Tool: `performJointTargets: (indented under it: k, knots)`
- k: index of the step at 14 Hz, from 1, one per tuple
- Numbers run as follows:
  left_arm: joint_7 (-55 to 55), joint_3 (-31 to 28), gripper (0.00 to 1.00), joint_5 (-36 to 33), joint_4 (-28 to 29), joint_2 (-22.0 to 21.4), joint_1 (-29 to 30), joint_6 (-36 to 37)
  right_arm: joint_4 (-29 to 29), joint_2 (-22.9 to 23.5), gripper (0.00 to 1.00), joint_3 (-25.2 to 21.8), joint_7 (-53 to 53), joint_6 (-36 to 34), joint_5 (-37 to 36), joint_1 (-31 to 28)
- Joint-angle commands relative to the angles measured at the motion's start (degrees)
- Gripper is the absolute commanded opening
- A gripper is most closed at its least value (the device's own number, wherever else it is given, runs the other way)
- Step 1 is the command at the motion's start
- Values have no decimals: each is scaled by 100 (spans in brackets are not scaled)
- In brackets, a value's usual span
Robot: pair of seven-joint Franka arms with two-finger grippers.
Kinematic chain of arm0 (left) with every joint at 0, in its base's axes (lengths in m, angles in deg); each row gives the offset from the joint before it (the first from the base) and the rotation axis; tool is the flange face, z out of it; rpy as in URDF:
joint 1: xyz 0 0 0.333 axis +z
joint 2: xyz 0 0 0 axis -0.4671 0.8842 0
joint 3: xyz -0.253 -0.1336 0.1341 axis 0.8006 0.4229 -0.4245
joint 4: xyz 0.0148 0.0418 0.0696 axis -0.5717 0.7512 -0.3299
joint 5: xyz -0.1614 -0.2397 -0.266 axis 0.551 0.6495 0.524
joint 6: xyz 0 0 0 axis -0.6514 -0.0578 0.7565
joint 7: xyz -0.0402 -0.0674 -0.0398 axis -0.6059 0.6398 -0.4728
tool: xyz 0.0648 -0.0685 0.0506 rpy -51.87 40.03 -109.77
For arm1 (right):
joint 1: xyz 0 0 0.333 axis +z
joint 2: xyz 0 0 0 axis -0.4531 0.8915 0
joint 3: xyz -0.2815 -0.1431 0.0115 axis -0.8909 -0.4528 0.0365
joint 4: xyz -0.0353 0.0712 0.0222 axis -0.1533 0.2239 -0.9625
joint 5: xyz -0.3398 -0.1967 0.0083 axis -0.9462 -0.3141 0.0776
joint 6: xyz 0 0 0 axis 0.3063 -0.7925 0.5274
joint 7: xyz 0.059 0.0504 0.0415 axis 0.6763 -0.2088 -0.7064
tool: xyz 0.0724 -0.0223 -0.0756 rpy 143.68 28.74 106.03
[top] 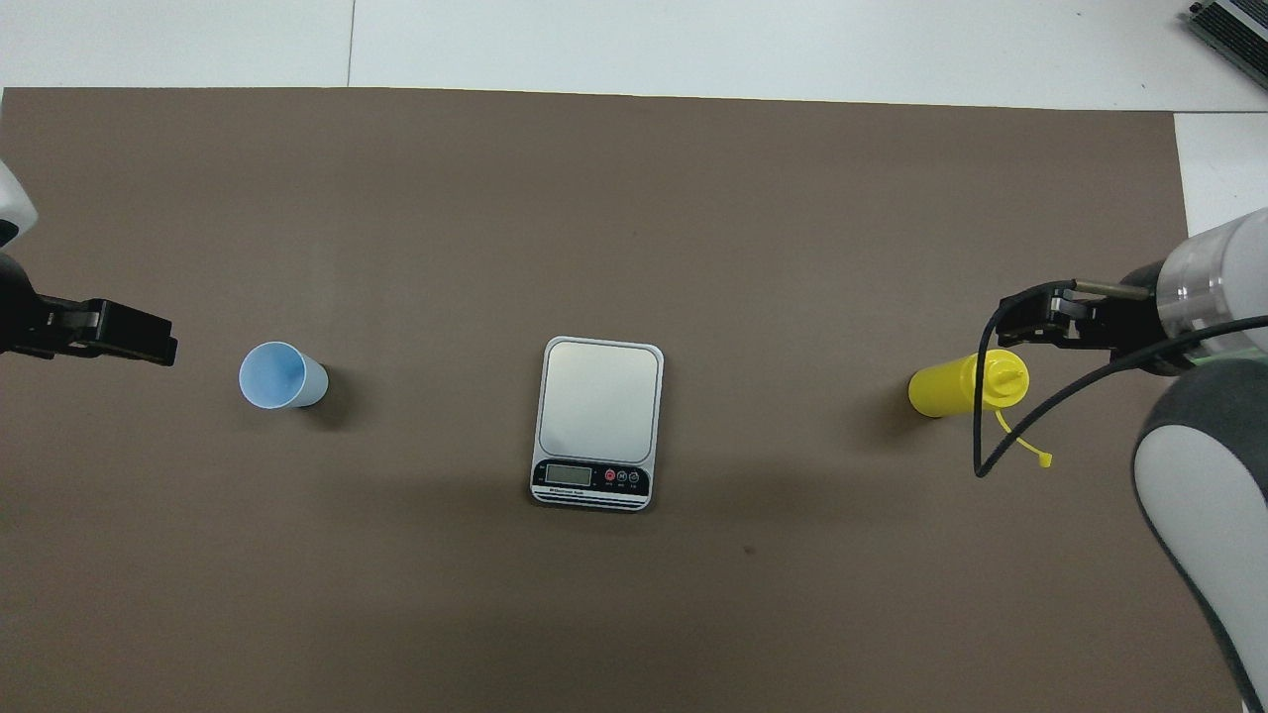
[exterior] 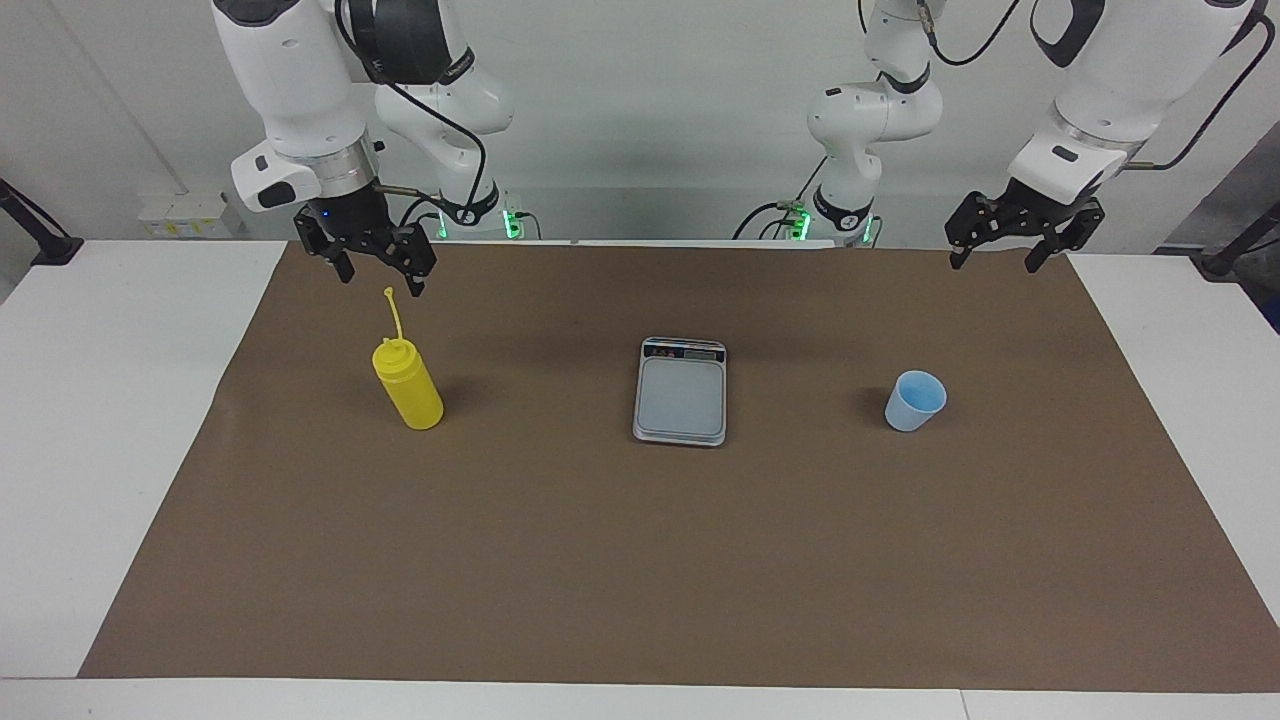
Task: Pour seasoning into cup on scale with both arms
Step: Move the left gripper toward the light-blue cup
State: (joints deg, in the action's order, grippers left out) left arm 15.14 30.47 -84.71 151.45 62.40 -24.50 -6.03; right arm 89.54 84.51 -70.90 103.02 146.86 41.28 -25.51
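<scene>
Seasoning [exterior: 407, 384], in its yellow squeeze bottle, stands upright in the left half of the facing view, and its cap strap is seen rising above the nozzle. The cup [exterior: 915, 400] is placed in the right half of that view, directly on the brown mat of the table [exterior: 140, 400], not on the scale [exterior: 681, 391], which lies in the middle between them, well apart from both. This layout is judged to give each arm one thing: the bottle to the right arm, the cup to the left.

The right claw [exterior: 380, 272] hangs above the bottle, released and empty. The left claw [exterior: 996, 250] is held in the upper right of the facing view, also released, over the mat edge.

In the overhead view the right claw [top: 1035, 319] seems to be almost on the bottle; only the facing view shows the gap. The overhead view alone shows the inside of the cup as empty and the scale display at the lower edge of the scale.
</scene>
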Motion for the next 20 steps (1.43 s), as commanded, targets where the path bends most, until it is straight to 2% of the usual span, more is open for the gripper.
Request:
performJointTargets:
  k: [1, 6, 11, 16, 20]
  knots:
    - [-78, -14, 100, -92, -5, -76, 9, 78, 54, -64, 100, -16, -73, -49, -18, -3]
    - [-96, -14, 100, -92, 21, -85, 17, 87, 54, -64, 100, -16, -73, -49, -18, -3]
    - [-78, -23, 100, -92, 574, -287, 70, -509, 54, -64, 100, -16, -81, -49, -18, -3]
    - [-87, -23, 100, -74, 1777, -445, 307, -1686, 54, -64, 100, -24, -73, -49, -18, -3]
    - [-26, -31, 100, -66, 2498, -323, 430, -2548, 54, -64, 100, -16, -73, -49, -18, -3]
